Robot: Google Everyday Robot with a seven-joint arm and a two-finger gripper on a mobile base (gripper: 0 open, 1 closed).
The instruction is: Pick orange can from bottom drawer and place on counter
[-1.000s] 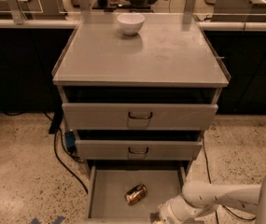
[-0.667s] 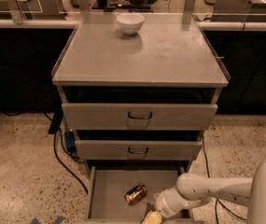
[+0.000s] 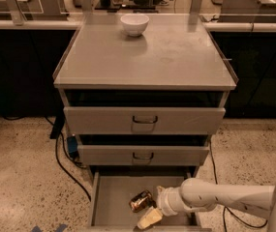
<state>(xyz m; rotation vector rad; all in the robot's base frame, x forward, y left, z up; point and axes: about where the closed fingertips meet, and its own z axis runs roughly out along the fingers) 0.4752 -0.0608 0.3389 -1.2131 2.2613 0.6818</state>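
The orange can [image 3: 141,200] lies on its side on the floor of the open bottom drawer [image 3: 113,197], near the drawer's middle front. My gripper [image 3: 149,215] reaches in from the right on a white arm and sits just right of and below the can, its pale fingers [image 3: 148,218] pointing down-left, close to the can. The counter [image 3: 145,52] is the broad grey cabinet top above the drawers.
A white bowl [image 3: 134,24] stands at the back of the counter. Two grey drawers with dark handles [image 3: 144,120] are above the bottom drawer, slightly pulled out. Black cables [image 3: 62,161] run on the speckled floor to the left. Dark long counters stand behind.
My arm has moved left across the front of the bottom drawer, bringing the gripper from the right side up next to the can. The can has not moved.
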